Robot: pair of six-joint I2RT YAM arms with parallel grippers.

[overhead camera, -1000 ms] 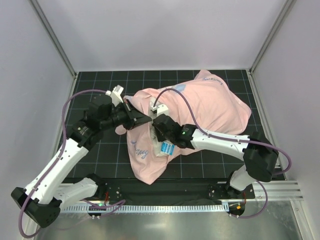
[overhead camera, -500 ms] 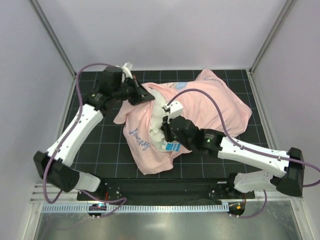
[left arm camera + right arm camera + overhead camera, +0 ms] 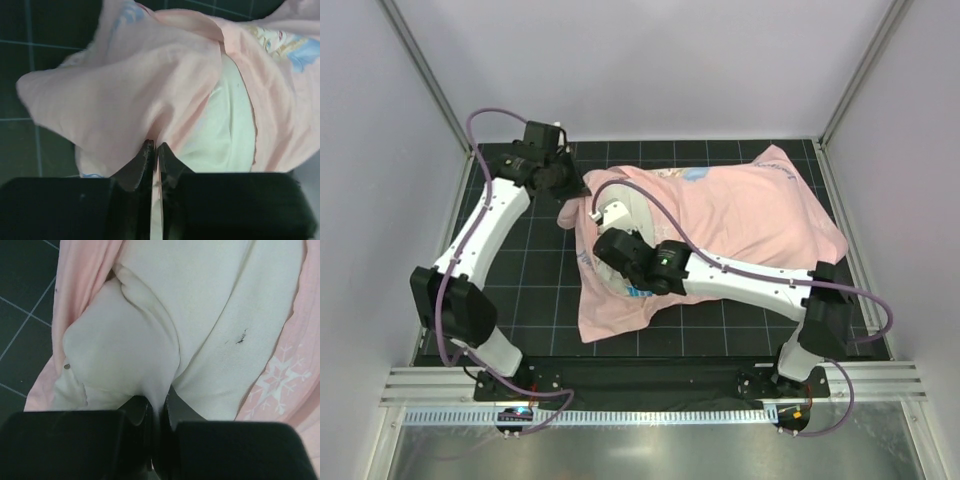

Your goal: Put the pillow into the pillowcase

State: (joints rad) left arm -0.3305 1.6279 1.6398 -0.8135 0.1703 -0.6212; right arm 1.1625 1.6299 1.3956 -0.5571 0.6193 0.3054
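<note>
Pillow (image 3: pixel 210 305) cloth fills the right wrist view. The right gripper (image 3: pixel 159 401) is closed narrow on a white fold of it, and pink pillowcase (image 3: pixel 285 365) flanks it on both sides.

In the left wrist view the left gripper (image 3: pixel 154 150) pinches the pillowcase rim, jaws almost together. White pillow shows through the mouth just beside it.

From above, the pillowcase covers most of the pillow on the black mat (image 3: pixel 520 270), with its mouth toward the left gripper. The best way, I judge, is to hold the rim raised and taut while the right gripper shoves its fold deeper, without letting the cloth slip.
</note>
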